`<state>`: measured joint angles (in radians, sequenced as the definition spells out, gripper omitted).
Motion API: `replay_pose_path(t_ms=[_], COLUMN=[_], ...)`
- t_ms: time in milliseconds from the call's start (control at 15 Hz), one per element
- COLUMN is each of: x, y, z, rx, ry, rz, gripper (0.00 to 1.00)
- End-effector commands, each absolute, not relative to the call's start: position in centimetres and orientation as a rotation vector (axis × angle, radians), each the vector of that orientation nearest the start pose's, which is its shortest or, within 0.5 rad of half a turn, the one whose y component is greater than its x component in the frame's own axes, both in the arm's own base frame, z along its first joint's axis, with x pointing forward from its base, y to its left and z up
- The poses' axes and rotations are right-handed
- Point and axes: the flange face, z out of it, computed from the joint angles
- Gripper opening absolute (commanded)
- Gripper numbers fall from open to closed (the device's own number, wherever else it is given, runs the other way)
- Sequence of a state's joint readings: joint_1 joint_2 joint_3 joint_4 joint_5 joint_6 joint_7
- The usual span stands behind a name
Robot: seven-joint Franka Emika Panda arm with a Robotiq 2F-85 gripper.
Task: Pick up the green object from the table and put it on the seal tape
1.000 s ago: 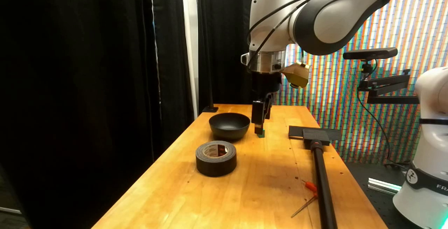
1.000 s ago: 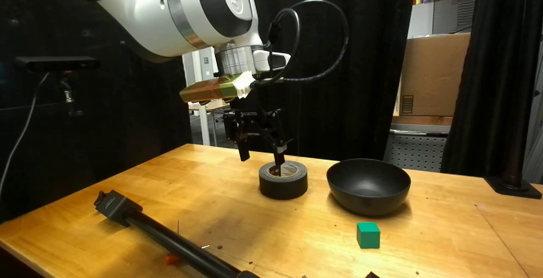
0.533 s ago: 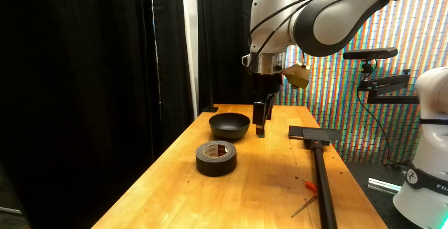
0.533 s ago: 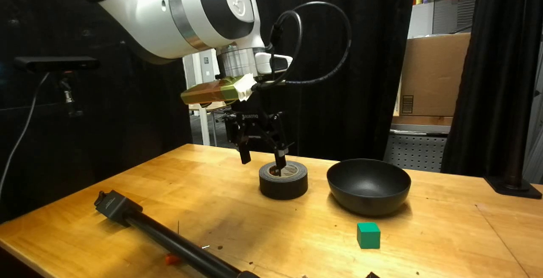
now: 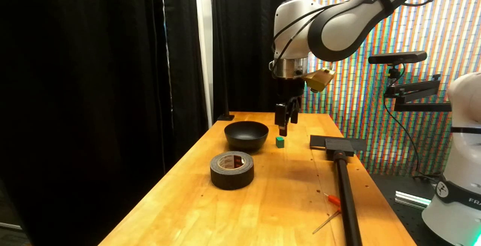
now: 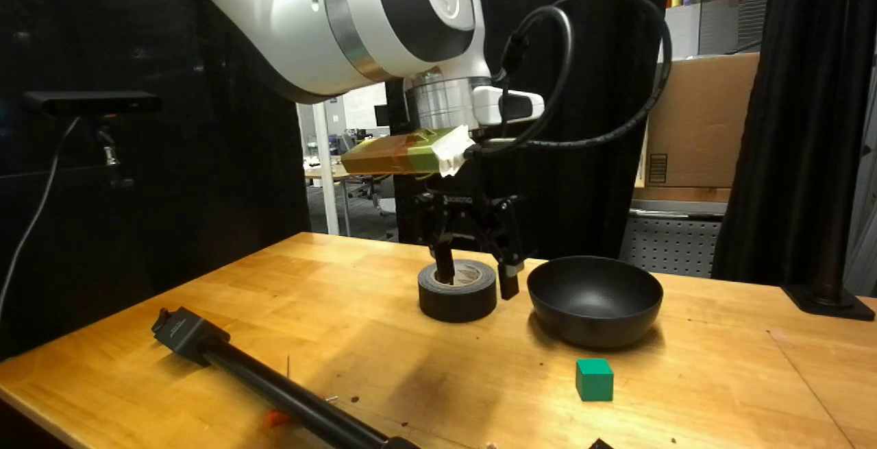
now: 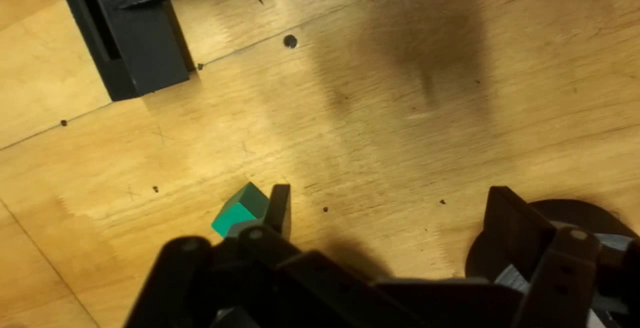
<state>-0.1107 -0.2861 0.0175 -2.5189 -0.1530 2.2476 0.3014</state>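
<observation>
The green object (image 5: 280, 142) is a small green block resting on the table, in an exterior view near the bowl; it also shows in an exterior view (image 6: 595, 382) in front of the bowl. In the wrist view the block (image 7: 234, 219) lies just outside the left finger, partly covered by it. The seal tape (image 5: 232, 180), a dark grey-black roll, lies flat on the table; it shows in an exterior view (image 6: 458, 305) and, mostly hidden behind the right finger, in the wrist view (image 7: 582, 212). My gripper (image 5: 288, 126) is open and empty above the table (image 6: 477, 286).
A black bowl (image 5: 246, 137) stands beside the block, also in an exterior view (image 6: 595, 305). A black pole with a flat base (image 5: 346, 193) lies along the table side. A red-handled tool (image 5: 333, 199) lies beside the pole. Black curtains (image 5: 248, 43) hang behind.
The open gripper has lowered slightly and shifted right in both exterior views, coming nearer the block's side of the table. The block, partly hidden behind a finger before, now shows fully. Block and tape have not moved.
</observation>
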Motion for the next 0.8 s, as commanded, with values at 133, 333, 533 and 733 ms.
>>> replay_pose_path(t_ms=[133, 333, 533, 733], x=[44.3, 46.4, 48.3, 49.7], y=[-7.6, -8.7, -9.8, -11.8], z=[38.2, 37.1, 36.5, 35.8], rx=[-3.222, -3.206, -3.196, -3.189], ry=[0.46, 0.397, 0.328, 0.311], rz=[-0.137, -0.166, -0.193, -0.201], gripper=[1.0, 1.0, 1.0, 1.0])
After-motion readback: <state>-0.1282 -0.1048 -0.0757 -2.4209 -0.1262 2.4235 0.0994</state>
